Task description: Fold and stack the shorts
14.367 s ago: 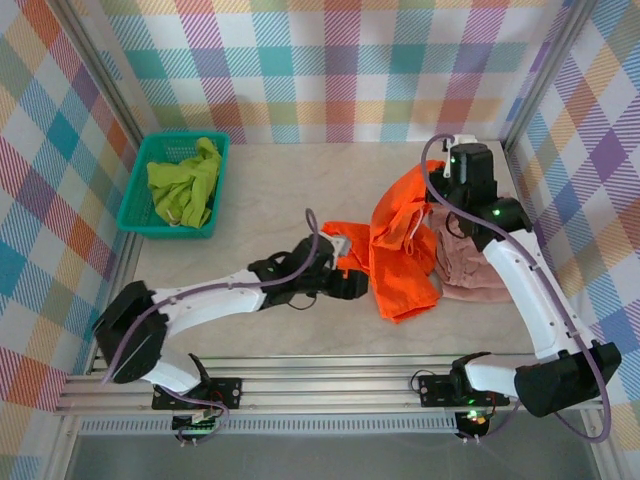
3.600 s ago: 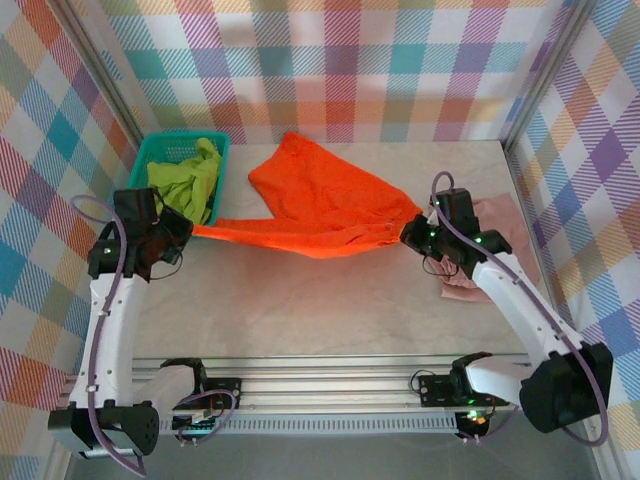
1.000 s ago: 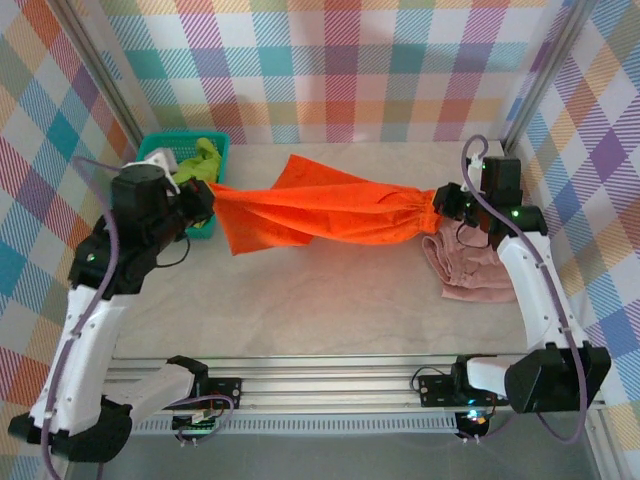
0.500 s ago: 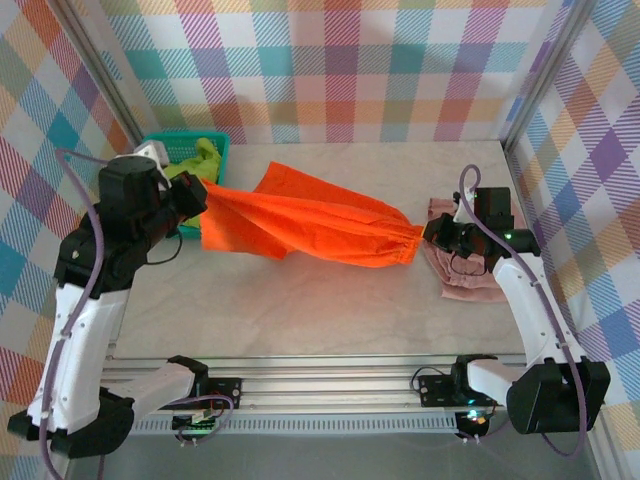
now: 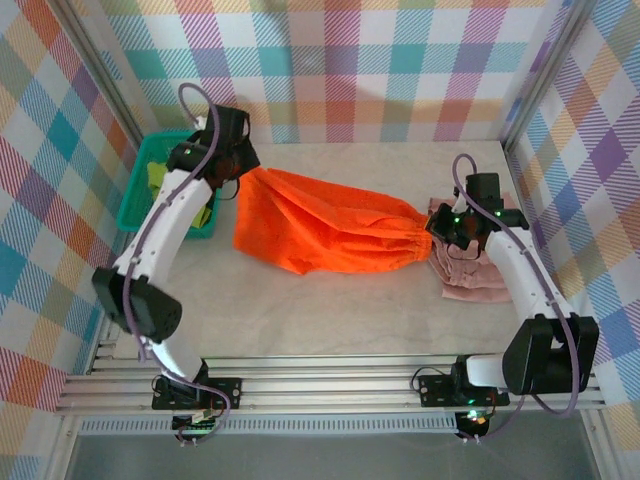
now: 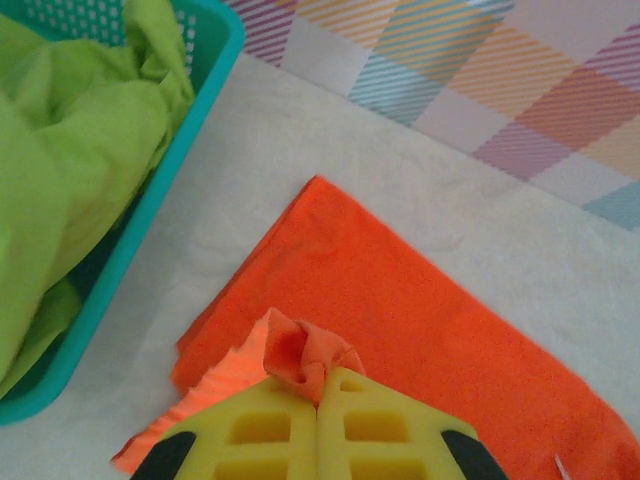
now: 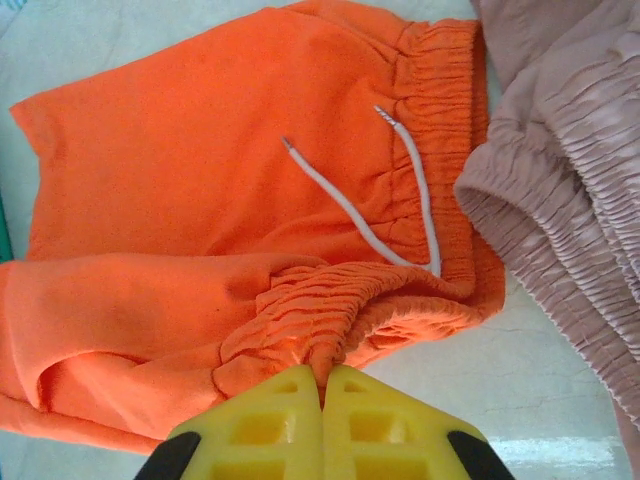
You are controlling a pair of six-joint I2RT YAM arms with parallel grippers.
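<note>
Top view, orange shorts (image 5: 330,225): stretched out on the bench (image 5: 300,310), from just beside the teal mesh basket (image 5: 128,218) across to the side far from it. They look pulled flat between the arms so a fold can be made.
Top view, left gripper (image 5: 243,170): at the leg end, just beside the basket, pinching cloth.
Top view, right gripper (image 5: 432,228): well apart from the basket, at the gathered waist.
Top view, pink shorts (image 5: 480,275): folded farthest from the basket, touching the orange waist. They probably mark where the stack will go.
Top view, lime green shorts (image 5: 157,180): inside the basket, waiting their turn.
Left wrist view, left gripper (image 6: 318,385): jaws fully closed with a small tuft of the orange shorts (image 6: 400,320) bunched between them, so the hem is held taut. The basket (image 6: 125,255) with the lime green shorts (image 6: 60,150) is near on one side.
Right wrist view, right gripper (image 7: 322,375): jaws pressed together on the elastic waistband of the orange shorts (image 7: 200,170), anchoring that end.
Right wrist view, drawstring (image 7: 421,175): white, lying loose on the cloth beside the waistband.
Right wrist view, pink shorts (image 7: 570,200): touching the orange waist on the side away from the basket.
Step, my guess: spreading is nearly done and folding has not begun.
</note>
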